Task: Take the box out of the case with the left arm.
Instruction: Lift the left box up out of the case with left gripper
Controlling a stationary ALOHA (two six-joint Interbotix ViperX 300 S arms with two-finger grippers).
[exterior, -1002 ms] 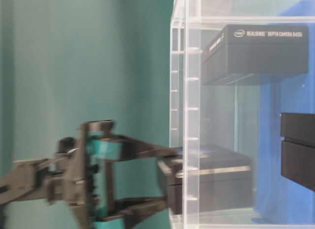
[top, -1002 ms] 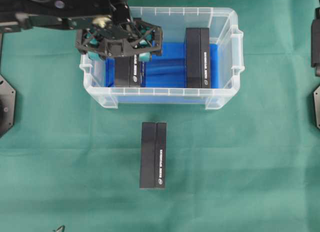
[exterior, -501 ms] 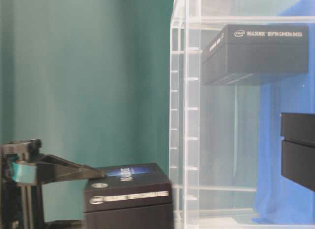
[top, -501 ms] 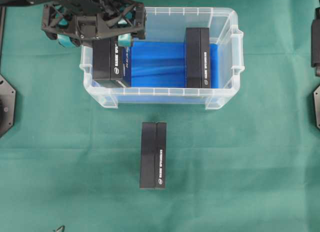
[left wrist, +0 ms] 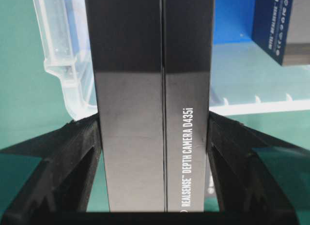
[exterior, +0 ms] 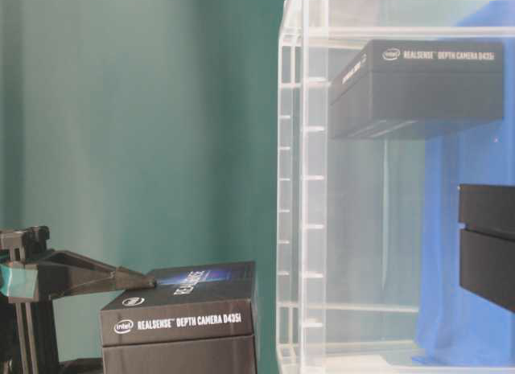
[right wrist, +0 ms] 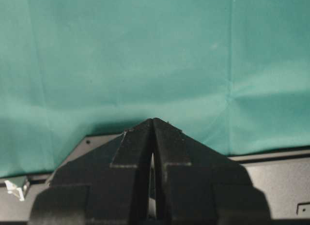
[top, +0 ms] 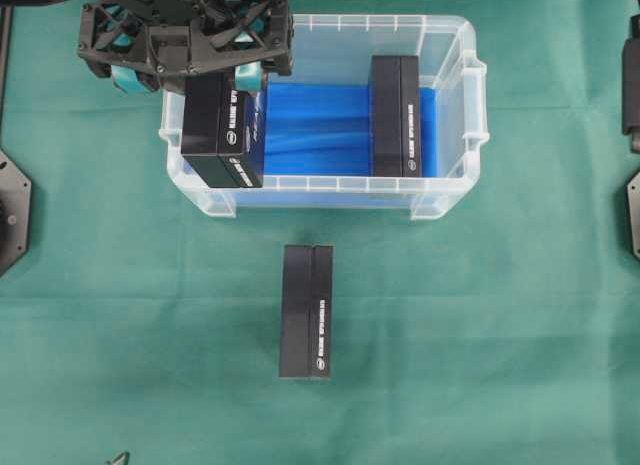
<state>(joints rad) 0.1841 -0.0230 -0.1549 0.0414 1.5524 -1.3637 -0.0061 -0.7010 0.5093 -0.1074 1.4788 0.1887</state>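
The left claw [top: 188, 80] is clamped on a black box [top: 222, 130], 1 finger [left wrist: 72, 152] pressed to each long side. The box hangs lifted over the clear case [top: 440, 200] at its 9 o'clock end. A 2nd box [top: 396, 115] stands inside the case, a 3rd [top: 306, 312] lies on the green cloth [top: 480, 335] at 6 o'clock. The right claw [right wrist: 153, 152] is closed, empty.

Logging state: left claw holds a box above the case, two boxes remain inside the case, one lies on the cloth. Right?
Not quite: only one box remains inside the case, per the overhead view. The left claw holds the lifted box; a third box lies on the cloth.
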